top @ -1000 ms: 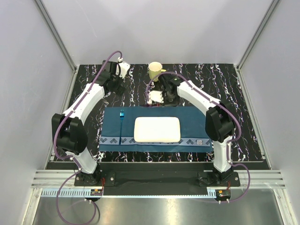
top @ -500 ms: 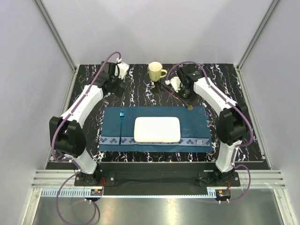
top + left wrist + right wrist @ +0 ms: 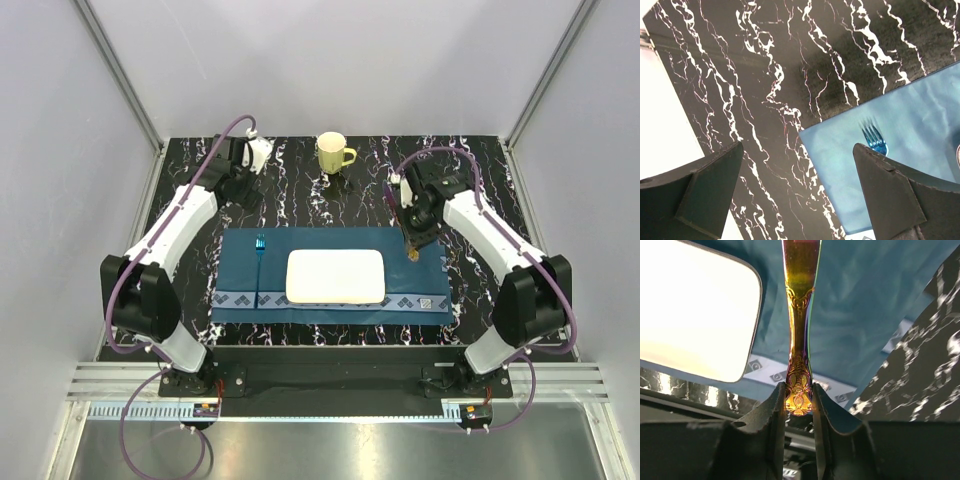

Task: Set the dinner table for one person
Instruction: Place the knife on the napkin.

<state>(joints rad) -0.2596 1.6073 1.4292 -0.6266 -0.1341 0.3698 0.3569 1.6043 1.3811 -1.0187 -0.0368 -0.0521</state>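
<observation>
The black marble-veined dinner table [image 3: 500,180] carries a dark blue placemat [image 3: 330,240] with a white rectangular plate [image 3: 336,276] in its middle and a blue fork [image 3: 259,250] on its left side. My right gripper [image 3: 414,245] hovers over the placemat's right edge, shut on the ornate handle of an iridescent gold utensil [image 3: 800,340]; its purple blade points to the back of the table. In the right wrist view the plate [image 3: 695,310] lies left of the utensil. My left gripper [image 3: 247,178] is open and empty over the table's back left; its wrist view shows the fork tines [image 3: 874,139].
A pale yellow mug [image 3: 332,152] stands at the back centre of the table. Grey enclosure walls and metal posts ring the table. The arm bases sit on a black rail at the near edge.
My right gripper has swung from beside the mug to the placemat's right edge, carrying the utensil. The left arm has barely moved.
</observation>
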